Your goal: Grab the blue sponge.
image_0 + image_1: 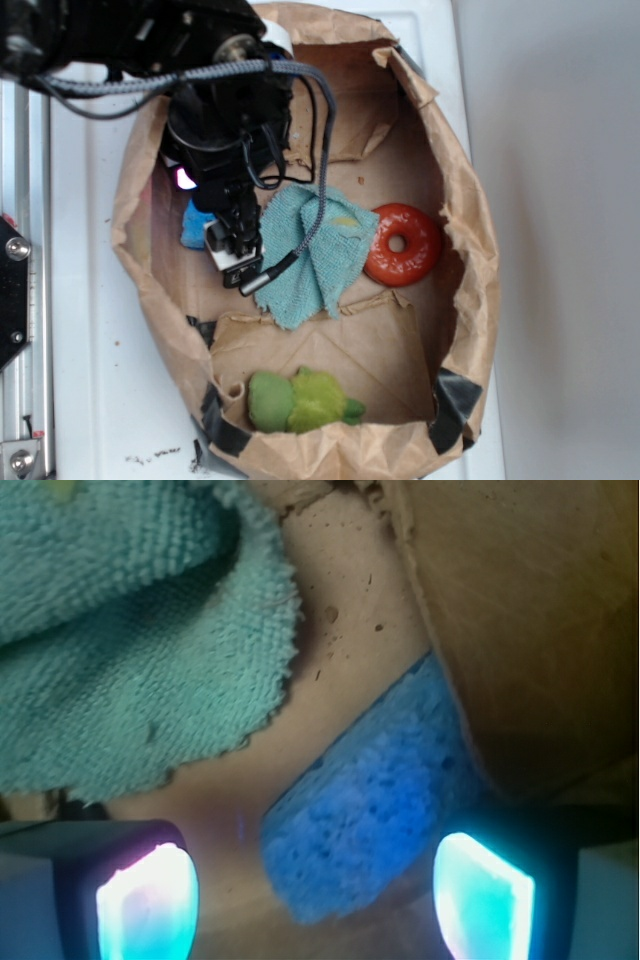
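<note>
White tabletop [90,400] under a torn-down brown paper bag [470,250] lying open.

The sponge [370,800] is porous, speckled foam. The cloth [120,670] is looped, fuzzy terry. The bag [480,250] is creased matt brown paper; the ring [403,243] looks smooth.

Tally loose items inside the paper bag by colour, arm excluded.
Blue: 1, the blue sponge, lying between the open gripper fingers
Teal: 1, the cloth
Red: 1, the ring
Green: 1, the plush toy
Total: 4
</note>
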Motion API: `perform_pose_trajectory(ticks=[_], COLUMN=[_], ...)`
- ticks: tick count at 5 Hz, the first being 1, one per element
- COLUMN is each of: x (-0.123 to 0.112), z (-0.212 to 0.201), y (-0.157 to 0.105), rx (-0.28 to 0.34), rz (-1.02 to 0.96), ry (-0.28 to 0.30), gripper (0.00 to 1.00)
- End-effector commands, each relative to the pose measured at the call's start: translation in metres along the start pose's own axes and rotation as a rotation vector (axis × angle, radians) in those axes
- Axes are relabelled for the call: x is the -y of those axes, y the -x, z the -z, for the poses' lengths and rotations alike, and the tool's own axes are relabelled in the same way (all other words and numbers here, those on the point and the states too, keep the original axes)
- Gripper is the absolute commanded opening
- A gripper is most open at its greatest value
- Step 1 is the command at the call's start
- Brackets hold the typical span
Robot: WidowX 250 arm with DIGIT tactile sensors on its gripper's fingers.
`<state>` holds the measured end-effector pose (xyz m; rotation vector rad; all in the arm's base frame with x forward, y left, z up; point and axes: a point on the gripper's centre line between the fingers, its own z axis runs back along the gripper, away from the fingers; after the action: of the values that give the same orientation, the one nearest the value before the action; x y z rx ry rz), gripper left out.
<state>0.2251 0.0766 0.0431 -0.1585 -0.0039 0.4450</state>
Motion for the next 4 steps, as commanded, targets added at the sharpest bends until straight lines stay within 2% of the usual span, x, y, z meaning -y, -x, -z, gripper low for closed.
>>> perform_pose_trajectory(ticks=[1, 4], x=[-0.011, -0.014], z=[0.006, 0.021], y=[-0.013, -0.031], rx=[0.015, 0.033], rz=[-0.041, -0.107], ry=[-0.012, -0.075], gripper=[1.00, 1.00])
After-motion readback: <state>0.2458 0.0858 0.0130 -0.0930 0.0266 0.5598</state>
